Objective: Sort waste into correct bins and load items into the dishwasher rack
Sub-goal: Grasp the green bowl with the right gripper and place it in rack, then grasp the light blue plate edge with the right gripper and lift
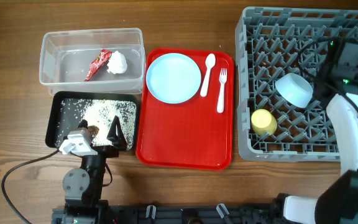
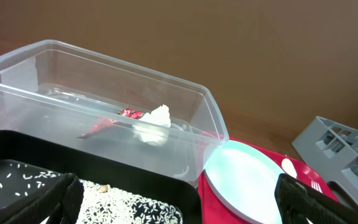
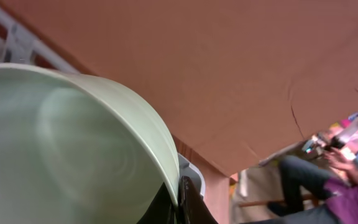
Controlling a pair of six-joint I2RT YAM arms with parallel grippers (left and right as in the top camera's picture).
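Pinching the mint-green bowl [image 1: 294,90] by its rim over the middle of the dishwasher rack [image 1: 291,14], the right hand [image 3: 179,199] has only a thin edge hold. Likely trouble: the bowl twists loose, or comes down on the yellow cup [image 1: 263,121] lying just beside it in the rack. Right wrist view shows that rim pinch, hidden overhead; left wrist view shows the left hand [image 2: 185,200] spread, empty, well apart from the rack.
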